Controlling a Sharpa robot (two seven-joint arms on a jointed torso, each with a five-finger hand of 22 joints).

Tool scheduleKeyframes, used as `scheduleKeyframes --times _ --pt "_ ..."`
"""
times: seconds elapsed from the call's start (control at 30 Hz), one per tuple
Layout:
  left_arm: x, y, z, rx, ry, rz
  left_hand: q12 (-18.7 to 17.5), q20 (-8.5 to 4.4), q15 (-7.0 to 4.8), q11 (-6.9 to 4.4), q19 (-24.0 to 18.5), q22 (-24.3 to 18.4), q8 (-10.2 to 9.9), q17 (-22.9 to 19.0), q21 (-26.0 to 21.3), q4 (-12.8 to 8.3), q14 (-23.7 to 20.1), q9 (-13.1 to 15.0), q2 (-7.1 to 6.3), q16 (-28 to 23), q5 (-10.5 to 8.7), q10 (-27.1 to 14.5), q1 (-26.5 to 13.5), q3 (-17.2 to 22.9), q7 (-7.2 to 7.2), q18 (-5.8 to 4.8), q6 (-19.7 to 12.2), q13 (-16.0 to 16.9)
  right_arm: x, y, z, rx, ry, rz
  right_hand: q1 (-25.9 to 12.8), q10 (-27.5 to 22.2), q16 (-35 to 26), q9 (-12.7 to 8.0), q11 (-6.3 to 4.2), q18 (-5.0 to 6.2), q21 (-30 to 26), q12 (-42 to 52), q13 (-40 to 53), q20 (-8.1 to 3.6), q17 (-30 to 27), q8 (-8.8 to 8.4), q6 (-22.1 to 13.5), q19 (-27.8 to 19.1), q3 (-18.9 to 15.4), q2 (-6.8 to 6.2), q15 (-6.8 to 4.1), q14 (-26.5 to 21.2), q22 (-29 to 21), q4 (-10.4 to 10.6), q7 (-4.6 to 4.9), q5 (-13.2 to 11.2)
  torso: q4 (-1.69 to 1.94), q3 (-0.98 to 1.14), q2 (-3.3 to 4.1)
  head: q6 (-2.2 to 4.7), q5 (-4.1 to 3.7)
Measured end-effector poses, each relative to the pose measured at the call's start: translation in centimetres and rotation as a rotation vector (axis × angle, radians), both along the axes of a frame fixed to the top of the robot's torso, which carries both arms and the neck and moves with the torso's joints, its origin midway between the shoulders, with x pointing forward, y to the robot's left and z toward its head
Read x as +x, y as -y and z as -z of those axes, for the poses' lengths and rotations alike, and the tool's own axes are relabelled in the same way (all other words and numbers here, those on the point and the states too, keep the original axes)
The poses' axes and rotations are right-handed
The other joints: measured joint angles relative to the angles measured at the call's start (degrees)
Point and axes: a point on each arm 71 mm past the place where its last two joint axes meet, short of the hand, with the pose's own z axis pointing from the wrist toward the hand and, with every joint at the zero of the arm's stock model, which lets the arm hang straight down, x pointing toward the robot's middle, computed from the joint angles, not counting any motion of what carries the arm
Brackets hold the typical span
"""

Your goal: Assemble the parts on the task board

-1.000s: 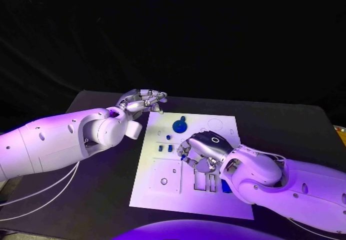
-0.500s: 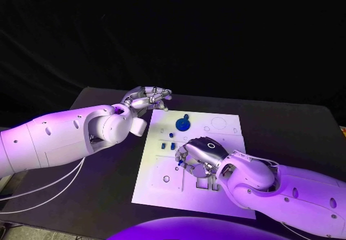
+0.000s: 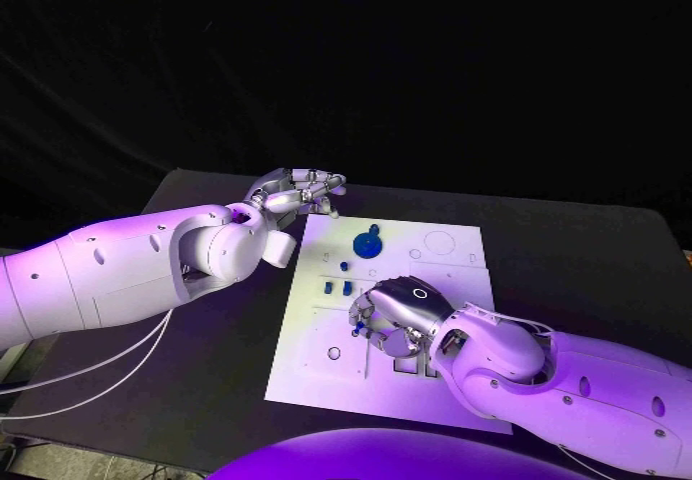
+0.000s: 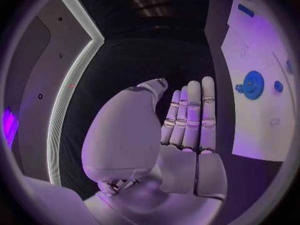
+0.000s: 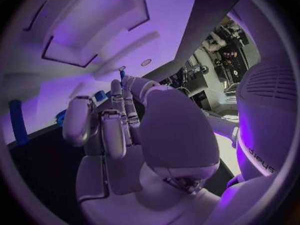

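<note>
Right now your right robot hand (image 3: 400, 312) sits low over the middle of the task board (image 3: 447, 250), fingers curled down by the slots, likely so it can work on a small part there. It holds a small blue part in its fingertips. Your left robot hand (image 3: 293, 193) waits off the board's far left corner, over the desk (image 3: 577, 250), palm flat, fingers straight and together, holding nothing. The blue gear (image 3: 366, 244) lies on the board's far end, with small blue parts (image 3: 336, 288) nearer the middle.
</note>
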Motion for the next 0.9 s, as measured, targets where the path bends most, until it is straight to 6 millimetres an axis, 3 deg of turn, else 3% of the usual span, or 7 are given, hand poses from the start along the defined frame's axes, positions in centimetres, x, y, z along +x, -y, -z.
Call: scheduleKeyframes --times 0.67,0.9 --pt "-0.01 -0.04 0.01 0.001 -0.002 0.000 0.00 0.21 0.00 0.00 -0.21 -0.06 0.00 -0.05 -0.28 0.00 0.00 0.00 0.00 0.00 0.00 0.00 0.00 0.00 0.00 -0.01 0.00 0.00 0.08 -0.38 0.81 -0.008 -0.008 0.000 -0.07 0.32 0.00 -0.04 -0.13 0.01 0.00 -0.11 0.04 0.00 0.00 -0.21 -0.02 0.00 -0.01 -0.07 0.00 0.00 -0.01 0.01 0.00 0.13 0.05 0.01 -0.01 -0.20 0.32" --pt "0.00 -0.08 0.02 0.001 -0.002 0.000 0.00 0.21 0.00 0.00 -0.21 -0.08 0.00 -0.07 -0.28 0.00 0.00 -0.01 0.00 0.00 0.00 0.00 0.00 0.00 0.00 -0.01 0.00 0.00 0.06 -0.52 0.87 -0.012 -0.005 -0.006 -0.40 1.02 0.00 -0.01 -0.64 0.01 -0.23 -0.23 0.03 0.00 0.00 -0.05 0.11 0.00 -0.01 -0.21 0.00 0.00 -0.02 0.01 0.14 0.13 0.05 0.00 -0.01 -0.34 0.58"
